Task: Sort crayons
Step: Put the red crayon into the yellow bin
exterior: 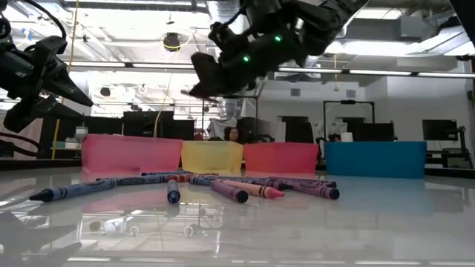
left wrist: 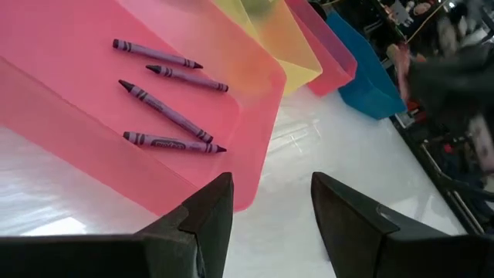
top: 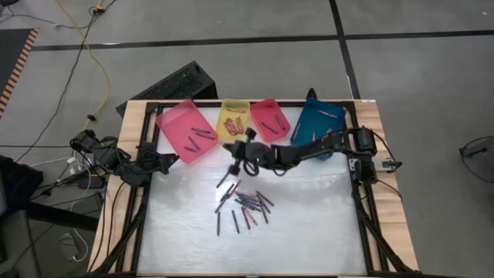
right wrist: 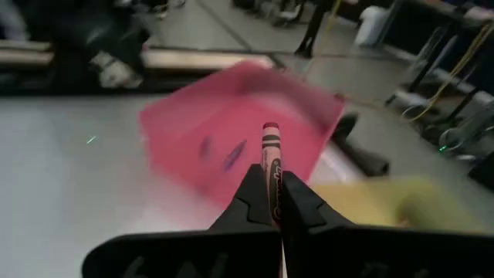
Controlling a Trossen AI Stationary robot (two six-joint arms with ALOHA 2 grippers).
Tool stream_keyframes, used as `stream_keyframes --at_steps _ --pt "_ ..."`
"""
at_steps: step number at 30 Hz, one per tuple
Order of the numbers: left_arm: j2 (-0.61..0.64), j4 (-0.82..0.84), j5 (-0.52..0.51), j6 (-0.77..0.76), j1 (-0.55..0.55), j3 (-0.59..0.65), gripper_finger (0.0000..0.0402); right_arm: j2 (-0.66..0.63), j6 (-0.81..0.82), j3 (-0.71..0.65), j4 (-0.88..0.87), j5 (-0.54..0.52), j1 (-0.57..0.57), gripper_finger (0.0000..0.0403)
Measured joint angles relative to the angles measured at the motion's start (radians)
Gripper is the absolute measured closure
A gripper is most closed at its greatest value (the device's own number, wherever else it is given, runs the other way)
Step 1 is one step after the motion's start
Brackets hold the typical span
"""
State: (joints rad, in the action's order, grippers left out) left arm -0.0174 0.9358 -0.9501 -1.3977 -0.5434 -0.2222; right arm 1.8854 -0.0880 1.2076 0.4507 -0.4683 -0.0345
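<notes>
Reaching across the desk (top: 309, 224) from the right side, right gripper (right wrist: 272, 202) hanging above the white surface just in front of the yellow tray (top: 235, 117), jaws pinched tight on a red crayon (right wrist: 270, 158) whose tip is sticking out forward toward the big pink tray (right wrist: 239, 139). Seen from the low camera, right gripper (exterior: 204, 83) hovering well above the desk, clear of everything lying on it.

Resting at the left edge of the desk, left gripper (left wrist: 266, 208) with jaws spread apart and holding nothing, pointing at the near corner of the big pink tray (left wrist: 93, 116), where four purple crayons (left wrist: 166, 112) are lying on the floor of the tray.

Lying loose in a scattered cluster near the middle of the desk, the unsorted crayons (top: 245, 205) (mostly dark blue, purple and reddish ones, some touching or crossing each other). Standing in a row along the far edge: big pink tray, yellow tray, smaller pink-red tray (top: 270, 117), blue tray (top: 318, 122).
</notes>
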Motion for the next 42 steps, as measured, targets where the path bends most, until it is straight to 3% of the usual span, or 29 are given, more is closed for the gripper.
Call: stream_keyframes --at_steps 6,17,27,32,42 --pt "0.000 0.000 0.001 0.009 0.000 0.000 0.0236 -0.001 0.010 0.066 0.001 0.008 -0.114 0.0396" --pt "0.000 -0.007 0.002 0.033 0.000 0.000 0.0236 0.001 0.298 0.067 -0.049 0.154 -0.279 0.0396" --pt "0.000 -0.009 0.002 0.043 0.000 0.000 0.0236 0.002 0.309 0.067 -0.050 0.157 -0.295 0.0396" --pt "0.000 -0.009 0.002 0.042 0.000 0.000 0.0236 0.071 0.356 0.066 0.012 0.157 -0.294 0.0396" --pt "0.000 -0.010 0.021 0.047 0.000 0.000 0.0236 0.118 0.371 0.067 0.020 0.156 -0.289 0.0369"
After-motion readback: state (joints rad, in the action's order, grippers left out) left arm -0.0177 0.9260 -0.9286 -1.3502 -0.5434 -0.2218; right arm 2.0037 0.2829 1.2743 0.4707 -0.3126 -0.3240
